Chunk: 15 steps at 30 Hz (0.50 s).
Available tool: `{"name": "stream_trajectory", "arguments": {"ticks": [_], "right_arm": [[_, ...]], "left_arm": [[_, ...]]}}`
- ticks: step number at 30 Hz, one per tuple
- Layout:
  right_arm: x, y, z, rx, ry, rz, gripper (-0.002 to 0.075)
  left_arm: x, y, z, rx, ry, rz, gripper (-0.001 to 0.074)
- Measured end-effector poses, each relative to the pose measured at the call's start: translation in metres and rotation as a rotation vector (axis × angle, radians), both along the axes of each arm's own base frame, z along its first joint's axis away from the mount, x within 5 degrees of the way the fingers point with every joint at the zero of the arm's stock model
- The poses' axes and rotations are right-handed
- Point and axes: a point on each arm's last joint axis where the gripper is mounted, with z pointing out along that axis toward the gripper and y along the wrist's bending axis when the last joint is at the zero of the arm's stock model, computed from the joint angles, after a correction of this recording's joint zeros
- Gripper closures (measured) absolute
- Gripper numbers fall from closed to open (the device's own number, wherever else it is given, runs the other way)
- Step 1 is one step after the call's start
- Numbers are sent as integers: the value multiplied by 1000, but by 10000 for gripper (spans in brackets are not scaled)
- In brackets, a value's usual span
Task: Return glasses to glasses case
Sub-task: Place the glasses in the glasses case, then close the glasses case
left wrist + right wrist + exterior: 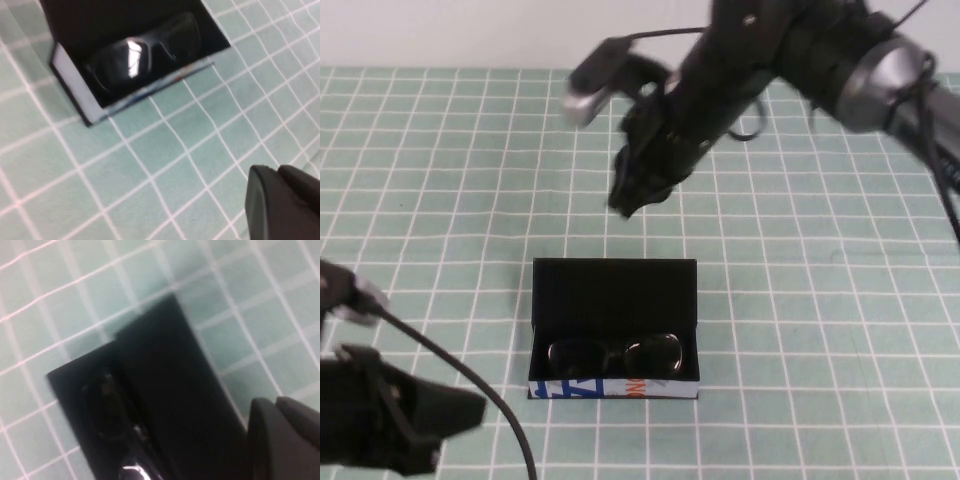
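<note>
High view alone shows both arms: right gripper (632,200) above the open glasses case (614,290), left gripper (445,412) near-left, claws unreadable. Glasses (615,354) lie widthwise inside.

Black arms (750,60) with silver joints and trailing black cables (470,375).

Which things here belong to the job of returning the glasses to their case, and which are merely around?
Job:
glasses, lying inside the case
glasses case, lid open
right claw, raised beyond the case
left claw, low at the near left

Merely around:
gridded green mat
</note>
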Motion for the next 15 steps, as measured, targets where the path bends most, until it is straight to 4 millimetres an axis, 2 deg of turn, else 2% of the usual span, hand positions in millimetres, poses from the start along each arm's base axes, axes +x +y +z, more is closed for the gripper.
{"name": "stream_trajectory", "arguments": {"ticks": [3,9,13,15], "right_arm": [[15,-22,-1,15,58,-141,737],[36,-55,2,87,118,-262,737],[43,-62,3,205,188,-289,737],[47,-62,-4,222,213,-296,737]], "left_arm": [[0,-4,-21,-56,48,-14,737],[12,-21,-47,-57,60,-15,737],[23,-37,-64,5,51,18,737],[28,-44,-75,41,58,38,737]]}}
